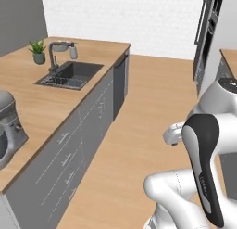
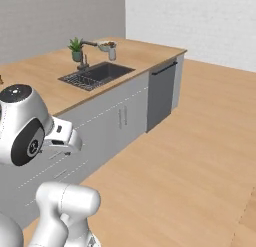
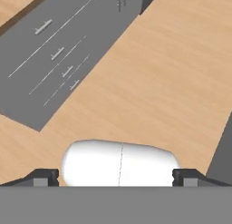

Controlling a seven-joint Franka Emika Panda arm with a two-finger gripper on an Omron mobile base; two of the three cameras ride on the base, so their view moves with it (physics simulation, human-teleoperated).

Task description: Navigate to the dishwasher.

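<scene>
The dishwasher is a dark grey flat panel with a long black bar handle along its top, set under the far end of the wooden counter, past the sink. From the other side the dishwasher shows edge-on, further down the aisle ahead of the base. My gripper hangs over the wooden floor beside the grey drawer fronts. Its two dark fingertips stand wide apart, open, with nothing between them. The arm is folded close above the base.
A sink with a faucet and a small potted plant sit on the counter. A grey stand mixer is at the near left. A tall dark oven column stands at the far right. The wooden floor runs open along the cabinets.
</scene>
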